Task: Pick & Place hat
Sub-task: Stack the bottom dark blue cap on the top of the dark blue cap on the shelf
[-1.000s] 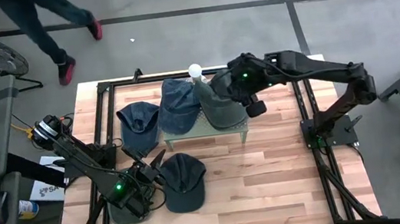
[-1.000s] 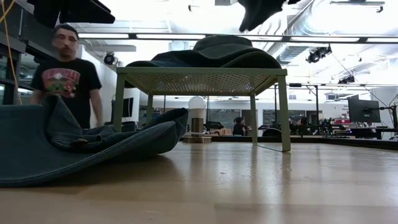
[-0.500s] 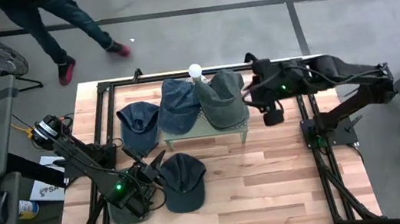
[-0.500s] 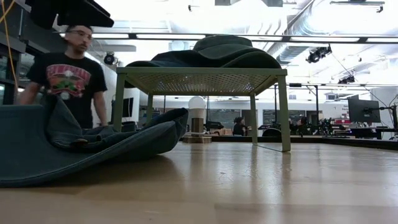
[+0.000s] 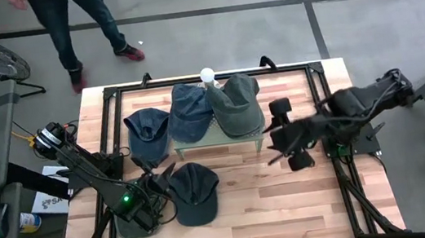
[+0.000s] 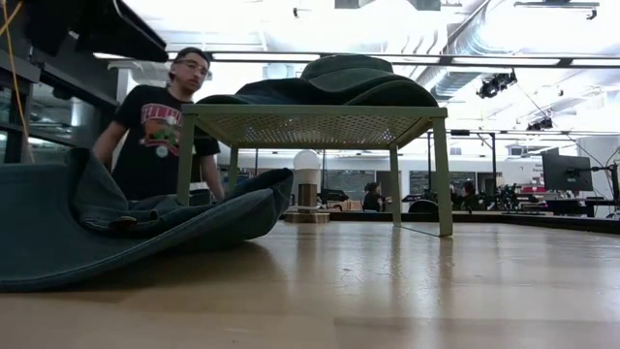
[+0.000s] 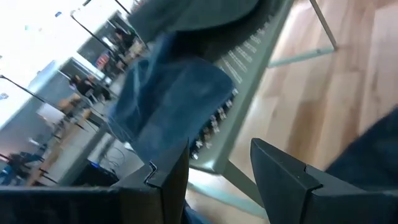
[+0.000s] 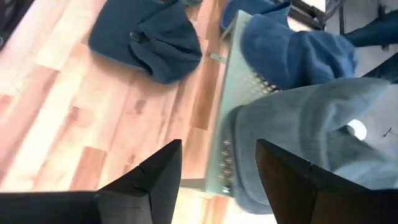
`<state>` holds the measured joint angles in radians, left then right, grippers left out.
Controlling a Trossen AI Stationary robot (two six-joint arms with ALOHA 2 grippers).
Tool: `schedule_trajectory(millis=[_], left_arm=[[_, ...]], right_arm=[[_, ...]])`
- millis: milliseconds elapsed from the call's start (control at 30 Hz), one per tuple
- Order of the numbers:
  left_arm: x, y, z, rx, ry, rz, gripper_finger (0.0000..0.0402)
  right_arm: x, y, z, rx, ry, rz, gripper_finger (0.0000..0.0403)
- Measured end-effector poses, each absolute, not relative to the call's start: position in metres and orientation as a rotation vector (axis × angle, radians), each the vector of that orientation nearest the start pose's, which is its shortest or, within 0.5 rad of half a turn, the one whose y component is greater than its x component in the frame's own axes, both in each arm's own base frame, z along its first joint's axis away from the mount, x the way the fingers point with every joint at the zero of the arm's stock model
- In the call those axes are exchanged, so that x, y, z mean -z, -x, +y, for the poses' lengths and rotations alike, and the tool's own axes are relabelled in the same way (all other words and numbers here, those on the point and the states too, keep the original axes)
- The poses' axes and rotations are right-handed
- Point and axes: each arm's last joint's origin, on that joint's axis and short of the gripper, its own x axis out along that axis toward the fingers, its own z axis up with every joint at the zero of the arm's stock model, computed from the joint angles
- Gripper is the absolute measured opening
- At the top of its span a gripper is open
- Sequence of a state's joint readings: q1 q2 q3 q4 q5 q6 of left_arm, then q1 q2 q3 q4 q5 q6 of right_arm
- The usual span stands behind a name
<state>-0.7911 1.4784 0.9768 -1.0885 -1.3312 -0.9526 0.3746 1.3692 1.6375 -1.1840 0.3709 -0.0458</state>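
Beside the rack (image 5: 219, 139), my right jaws (image 5: 286, 144) hang spread and empty; next grab: dark hat (image 5: 195, 191), I reckon.

The left arm (image 5: 124, 198) hides part of a cap (image 5: 132, 226), and the person (image 5: 76, 22) is cut off at the high view's top edge.

left gripper (image 7: 219, 165): fingers parted, nothing between them | rack (image 7: 252, 59): perforated green, tilted across frame, ahead of fingers | blue hat (image 7: 171, 102): draped over rack edge | dark hat (image 7: 186, 12): on rack beyond | table (image 7: 348, 93): wood
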Motion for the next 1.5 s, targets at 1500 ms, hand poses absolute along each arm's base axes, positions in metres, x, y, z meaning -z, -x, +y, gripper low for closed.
schedule_trajectory(millis=[1500], left_arm=[[-0.239, -0.203, -0.06, -0.533, 0.969, 1.14, 0.0168]], right_arm=[[-0.38, -0.248, 0.112, 0.163, 0.053, 0.97, 0.0197]])
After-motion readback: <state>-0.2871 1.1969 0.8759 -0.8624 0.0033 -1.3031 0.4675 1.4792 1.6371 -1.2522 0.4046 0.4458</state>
